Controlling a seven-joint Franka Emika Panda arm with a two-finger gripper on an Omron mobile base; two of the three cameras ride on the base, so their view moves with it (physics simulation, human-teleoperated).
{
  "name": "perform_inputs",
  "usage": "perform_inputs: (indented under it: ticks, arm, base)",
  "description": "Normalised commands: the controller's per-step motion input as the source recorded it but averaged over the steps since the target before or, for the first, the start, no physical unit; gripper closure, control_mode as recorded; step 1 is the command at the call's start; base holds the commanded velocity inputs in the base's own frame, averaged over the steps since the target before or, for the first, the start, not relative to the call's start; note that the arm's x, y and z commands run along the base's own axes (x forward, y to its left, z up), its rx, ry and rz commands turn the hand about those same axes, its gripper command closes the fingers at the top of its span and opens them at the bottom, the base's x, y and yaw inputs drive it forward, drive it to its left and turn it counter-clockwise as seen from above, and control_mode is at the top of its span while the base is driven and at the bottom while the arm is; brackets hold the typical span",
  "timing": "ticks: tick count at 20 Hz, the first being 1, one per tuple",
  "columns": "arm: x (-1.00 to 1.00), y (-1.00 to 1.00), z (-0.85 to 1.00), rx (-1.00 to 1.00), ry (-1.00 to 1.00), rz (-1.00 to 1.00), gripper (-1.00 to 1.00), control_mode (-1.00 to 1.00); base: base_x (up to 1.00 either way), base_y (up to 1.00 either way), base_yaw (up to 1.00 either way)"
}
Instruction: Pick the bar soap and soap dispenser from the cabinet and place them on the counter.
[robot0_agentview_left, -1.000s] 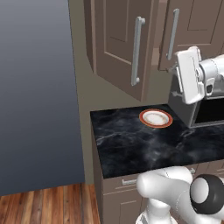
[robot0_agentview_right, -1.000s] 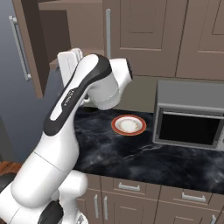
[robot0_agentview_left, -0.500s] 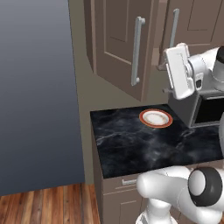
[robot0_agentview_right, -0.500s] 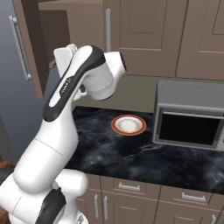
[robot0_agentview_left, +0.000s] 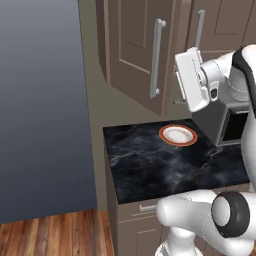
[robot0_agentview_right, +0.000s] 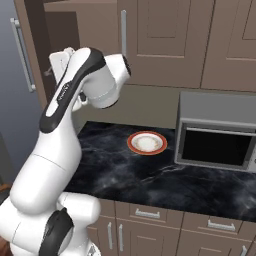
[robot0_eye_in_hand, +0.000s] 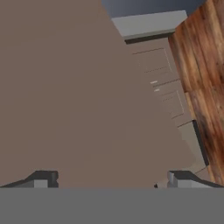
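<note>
The cabinet hangs above the counter; its left door stands swung out, with a silver bar handle on its face. My gripper is raised level with that door, just right of the handle's lower end. In the hand view the gripper is open, nothing sits between its fingertips, and a plain brown panel lies close ahead. From the right base view the hand sits high beside the cabinet. The bar soap and the soap dispenser are hidden.
An orange-rimmed plate lies at the back of the black counter. A grey microwave stands on its right end. A tall grey-blue panel borders the left. Drawer fronts and wood floor lie below.
The arm has swung the hand leftward and slightly up, from in front of the microwave toward the open cabinet door. The jaws stayed open.
</note>
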Motion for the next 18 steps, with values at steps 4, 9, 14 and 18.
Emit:
perform_inputs:
  ticks: [4,9,14,18]
  arm:
    - [-0.01,0.43,0.0,0.0,0.0,0.0,-1.0,-1.0]
    - [0.0,0.46,-0.01,0.0,0.0,0.0,-1.0,-1.0]
    - [0.0,0.45,-0.03,0.0,0.0,0.0,-1.0,-1.0]
    - [0.0,0.45,-0.04,0.0,0.0,0.0,-1.0,-1.0]
  base:
    - [0.0,0.0,0.0]
    - [0.0,0.0,0.0]
    - [0.0,0.0,0.0]
    - [0.0,0.0,0.0]
